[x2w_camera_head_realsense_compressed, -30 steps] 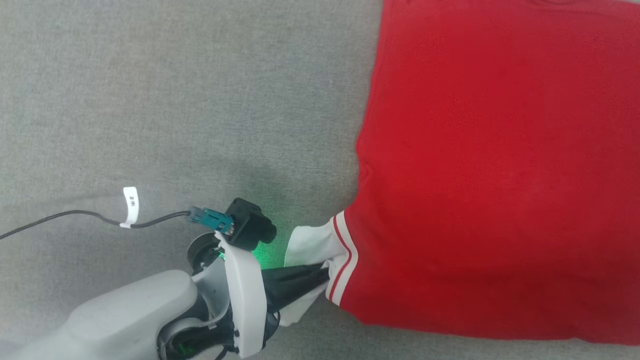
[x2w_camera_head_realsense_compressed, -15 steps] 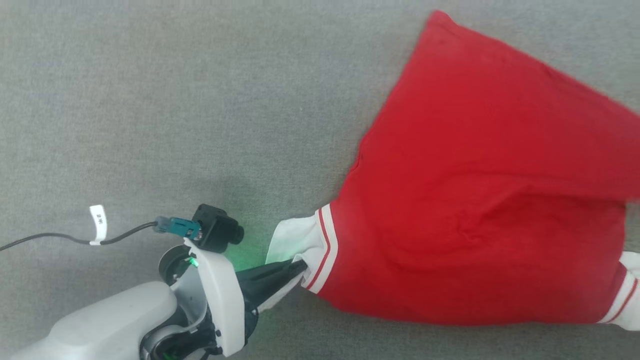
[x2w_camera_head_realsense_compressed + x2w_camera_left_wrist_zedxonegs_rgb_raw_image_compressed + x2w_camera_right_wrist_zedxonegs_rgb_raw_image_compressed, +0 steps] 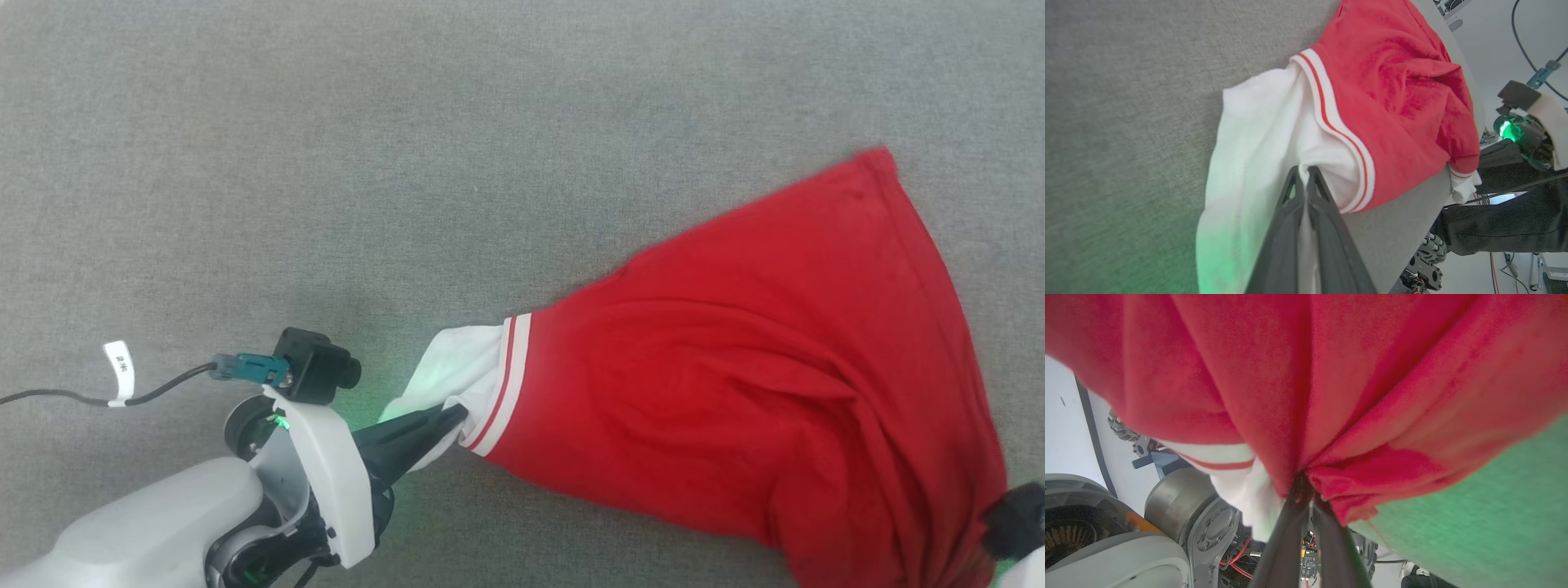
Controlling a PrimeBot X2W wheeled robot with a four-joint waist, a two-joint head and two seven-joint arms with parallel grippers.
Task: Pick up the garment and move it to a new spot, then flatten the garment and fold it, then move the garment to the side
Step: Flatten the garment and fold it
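Left gripper (image 3: 454, 414), lower left, and right gripper (image 3: 1306, 486) both nip the garment (image 3: 735, 367): we've limp, light cloth, best held at corners.

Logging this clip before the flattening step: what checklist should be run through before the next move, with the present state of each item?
1. Left gripper shut on the garment's white cuff: ok.
2. Right gripper shut on the red fabric: ok.
3. Garment lying flat: not ok; creases fan out from the right gripper.
4. Garment wholly on the grey table: not ok; the other cuff hangs past the edge.
5. Bare table beside the garment for spreading: ok.
6. How many layers each gripper pinches: cannot tell.
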